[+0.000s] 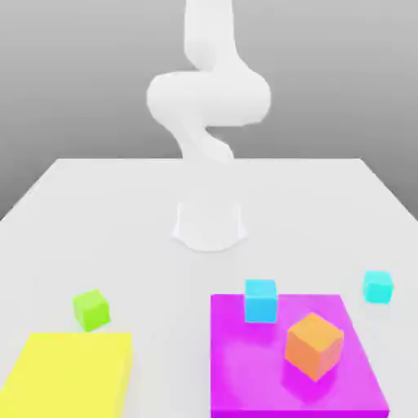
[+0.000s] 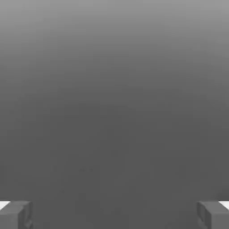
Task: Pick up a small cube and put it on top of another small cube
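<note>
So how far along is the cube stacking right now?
Nothing is done yet. The turquoise cube sits alone on the white table, and the sky-blue cube stands on the magenta pad with nothing on top. The gripper is open and empty. Picking, carrying and stacking remain.

Exterior view faces the arm (image 1: 208, 106) across the table (image 1: 98, 212), slightly above; hand view between gripper (image 2: 114, 214) fingertips

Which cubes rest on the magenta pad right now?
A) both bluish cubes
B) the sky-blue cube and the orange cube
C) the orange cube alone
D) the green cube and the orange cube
B: the sky-blue cube and the orange cube sit on the magenta pad; the turquoise cube and green cube lie on the table.
</note>
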### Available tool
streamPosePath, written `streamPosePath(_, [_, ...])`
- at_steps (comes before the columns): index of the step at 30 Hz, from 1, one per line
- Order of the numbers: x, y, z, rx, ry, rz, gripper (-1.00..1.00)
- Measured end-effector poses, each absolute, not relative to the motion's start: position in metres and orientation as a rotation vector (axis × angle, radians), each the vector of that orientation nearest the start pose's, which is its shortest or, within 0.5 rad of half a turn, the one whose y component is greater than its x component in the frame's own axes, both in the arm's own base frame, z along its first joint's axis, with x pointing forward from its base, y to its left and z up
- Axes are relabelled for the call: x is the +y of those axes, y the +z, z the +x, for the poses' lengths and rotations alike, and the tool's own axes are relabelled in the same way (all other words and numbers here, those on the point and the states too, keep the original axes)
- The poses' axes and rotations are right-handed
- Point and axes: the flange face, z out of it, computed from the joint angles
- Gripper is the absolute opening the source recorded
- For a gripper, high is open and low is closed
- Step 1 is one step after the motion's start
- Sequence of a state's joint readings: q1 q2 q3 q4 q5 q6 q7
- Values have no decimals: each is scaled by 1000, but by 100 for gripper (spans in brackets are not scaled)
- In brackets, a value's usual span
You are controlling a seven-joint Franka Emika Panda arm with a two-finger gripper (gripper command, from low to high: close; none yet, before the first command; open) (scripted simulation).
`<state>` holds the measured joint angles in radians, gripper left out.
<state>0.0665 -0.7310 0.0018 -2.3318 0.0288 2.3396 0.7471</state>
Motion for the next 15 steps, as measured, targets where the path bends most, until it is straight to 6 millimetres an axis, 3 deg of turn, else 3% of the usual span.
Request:
streamPosePath(3, [65, 627, 398, 743, -820, -2604, 0])
streamPosePath(7, [119, 562, 415, 530, -679, -2706, 0])
streamPosePath(11, [176, 496, 415, 306, -544, -2793, 0])
streamPosePath(15, [229, 429, 398, 74, -416, -2866, 0])
